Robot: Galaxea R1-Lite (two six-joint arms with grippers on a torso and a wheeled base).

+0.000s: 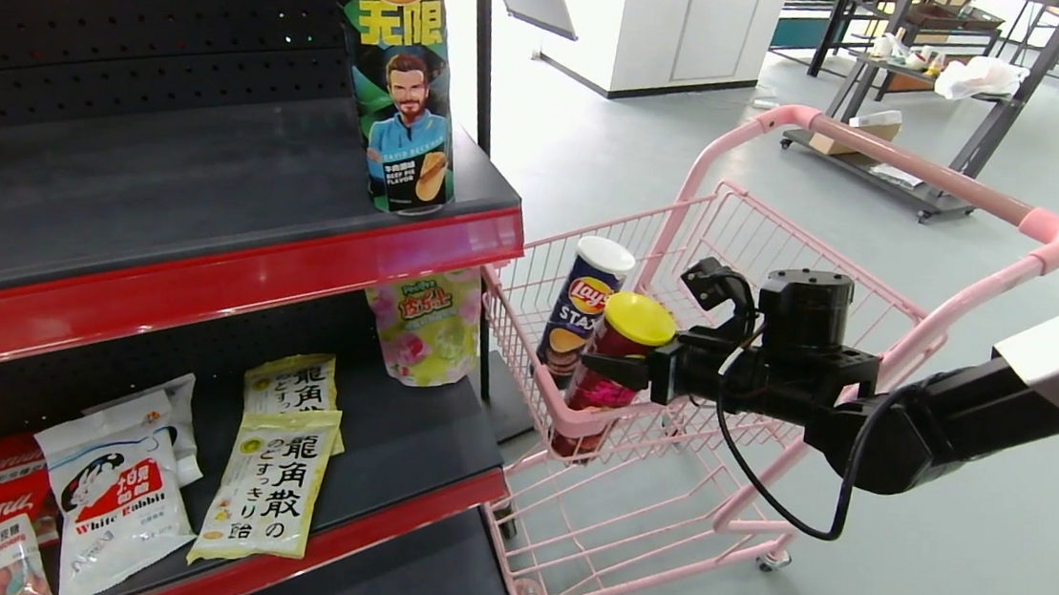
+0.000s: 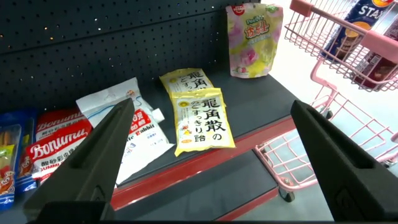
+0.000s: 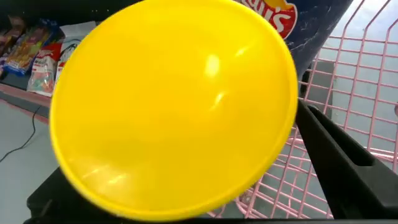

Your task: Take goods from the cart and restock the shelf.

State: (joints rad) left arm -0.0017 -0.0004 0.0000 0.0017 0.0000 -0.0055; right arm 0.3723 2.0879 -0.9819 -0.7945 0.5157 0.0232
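Note:
A red chips can with a yellow lid [image 1: 640,319] stands slightly tilted at the near corner of the pink cart's [image 1: 887,158] basket. My right gripper [image 1: 617,368] is open around its upper body, one black finger crossing its front. In the right wrist view the yellow lid [image 3: 174,106] sits between the fingers [image 3: 336,158]. A dark blue chips can [image 1: 583,304] stands right behind it in the basket. My left gripper [image 2: 211,168] hangs open in front of the lower shelf, holding nothing.
A tall green chips can [image 1: 400,75] stands at the right end of the upper shelf [image 1: 164,198], which has bare room to its left. The lower shelf [image 1: 411,441] carries yellow candy bags [image 2: 202,121], white and red bags and a floral pouch [image 1: 429,325]. Tables stand far behind the cart.

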